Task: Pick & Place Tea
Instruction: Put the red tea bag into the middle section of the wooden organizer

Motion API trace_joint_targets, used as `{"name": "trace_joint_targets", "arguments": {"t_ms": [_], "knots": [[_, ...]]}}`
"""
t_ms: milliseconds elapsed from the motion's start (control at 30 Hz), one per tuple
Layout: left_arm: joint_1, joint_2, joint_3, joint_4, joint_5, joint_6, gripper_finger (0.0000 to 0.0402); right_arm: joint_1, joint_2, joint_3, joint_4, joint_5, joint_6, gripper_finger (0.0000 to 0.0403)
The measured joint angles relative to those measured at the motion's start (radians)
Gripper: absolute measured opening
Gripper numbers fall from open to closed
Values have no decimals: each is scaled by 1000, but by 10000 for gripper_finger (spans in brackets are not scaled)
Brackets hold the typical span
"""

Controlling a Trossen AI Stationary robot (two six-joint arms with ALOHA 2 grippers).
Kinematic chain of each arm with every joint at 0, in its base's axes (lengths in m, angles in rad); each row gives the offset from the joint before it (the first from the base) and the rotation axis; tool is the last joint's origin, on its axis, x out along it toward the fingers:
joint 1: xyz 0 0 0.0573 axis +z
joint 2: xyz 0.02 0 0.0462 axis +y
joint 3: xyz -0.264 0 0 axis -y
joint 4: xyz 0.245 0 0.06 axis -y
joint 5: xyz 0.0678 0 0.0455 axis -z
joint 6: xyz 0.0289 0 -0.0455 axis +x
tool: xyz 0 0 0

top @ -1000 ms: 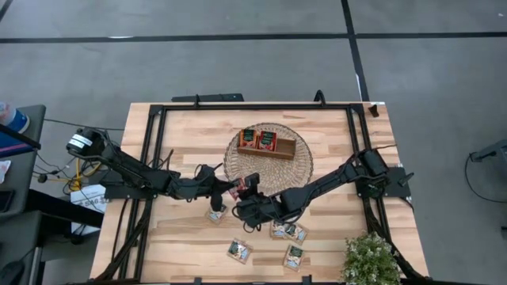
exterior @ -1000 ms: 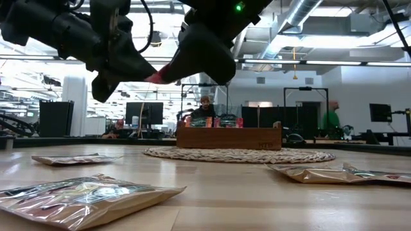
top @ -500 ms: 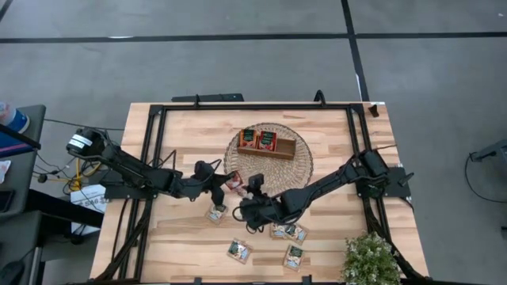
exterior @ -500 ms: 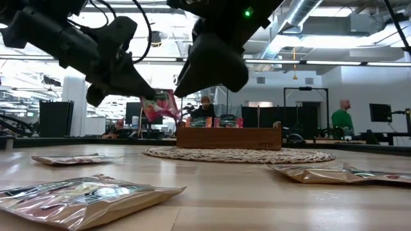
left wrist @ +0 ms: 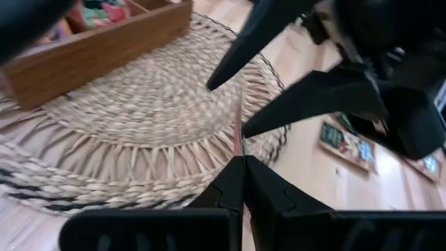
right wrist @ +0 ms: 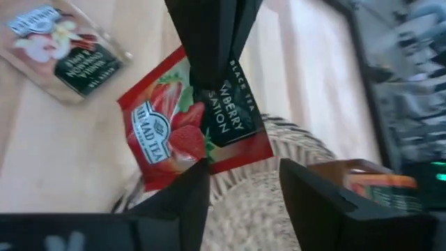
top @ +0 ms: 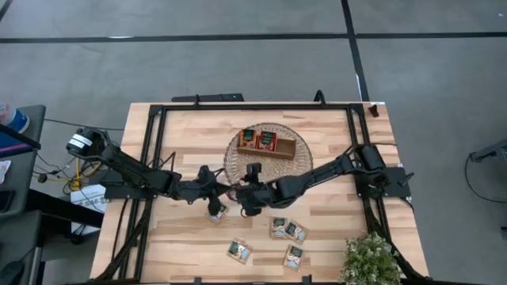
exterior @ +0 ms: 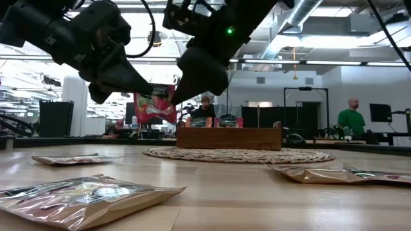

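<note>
We see the left gripper [exterior: 144, 86] pinching a red tea sachet [exterior: 154, 104] above the wicker mat's [top: 269, 162] seven-o'clock edge; the right gripper [right wrist: 240, 171] stands spread beside it.

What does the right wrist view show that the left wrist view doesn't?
Only the right wrist view shows the red sachet face-on, with its strawberry print, pinched by the left end effector, while the right end effector stands open just below it. Only the left wrist view shows that sachet edge-on as a thin line, with part of the long side of the wooden tray. Both show the wicker mat and a pale sachet lying on the table.
</note>
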Motion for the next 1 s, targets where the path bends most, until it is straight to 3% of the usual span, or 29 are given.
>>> {"name": "trace_joint_targets", "arguments": {"t_ms": [267,500,633,700,867,1000], "knots": [[-17,0,0,49,49,79,0,-31,0,0,63,-198,-13,110],[-17,0,0,46,50,80,0,-30,0,23,66,-228,-19,89],[-18,0,0,43,55,80,0,-39,0,54,13,-362,-27,23],[-19,0,0,44,57,81,0,-48,0,65,-7,-413,-8,9],[-17,0,0,54,37,76,9,-51,0,70,-25,-413,11,1],[-17,0,11,60,19,85,46,-49,0,70,-52,-416,23,1]]}}
